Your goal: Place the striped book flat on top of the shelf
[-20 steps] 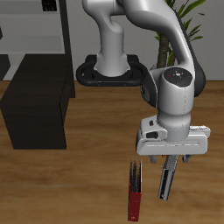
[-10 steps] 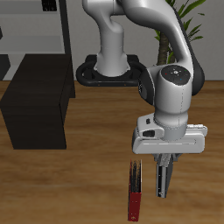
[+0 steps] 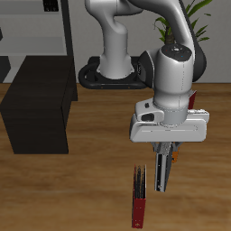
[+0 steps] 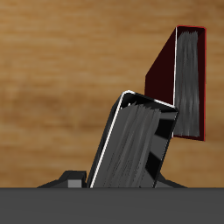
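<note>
My gripper (image 3: 165,153) is shut on the striped book (image 3: 161,173), which hangs upright below it, above the table near the front edge. In the wrist view the striped book (image 4: 136,147) shows dark with thin pale stripes and a light edge, tilted between the jaws. The shelf (image 3: 36,110), a low black cabinet with a flat top, stands apart from the gripper at the other side of the table, farther back.
A red book with a dark ribbed top (image 3: 138,196) stands upright on the table beside the held book, and also shows in the wrist view (image 4: 186,83). A tall grey rack (image 3: 36,27) and a plant (image 3: 185,23) stand at the back.
The gripper has risen with the striped book and shifted toward the shelf's side. The wrist has turned a little. The red book has not moved.
</note>
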